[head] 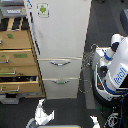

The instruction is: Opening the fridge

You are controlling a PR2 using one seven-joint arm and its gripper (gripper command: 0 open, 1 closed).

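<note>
While the fridge (59, 40) fills the middle of the frame, it stands tall, white and smooth, with all its doors shut. Its big top door has a square sticker (43, 10) near the upper left corner, showing a small green figure (no words on it can be read). A long thin bar runs down the left edge of that door. Below sit two drawers, each with a curved silver handle: the upper handle (60, 63) and the lower handle (60, 81).

Just to the left of the fridge is a tan wooden cabinet (17, 60) with flat drawers, some pulled out a bit. Green labels are stuck on the drawer fronts, too blurry to read.

At the right side of the frame stands a rounded white-and-blue robot (114, 70). Blue letters run along its white body, but they are too fuzzy to make out. White wires lie in loops beside it.

At the bottom of the frame, left of the middle, is the gripper (44, 114), white and pointed, low in front of the fridge and not touching it. I cannot tell how wide its jaws are. Another white tip (94, 121) pokes in at the bottom right. The floor (102, 27) is dark gray.
</note>
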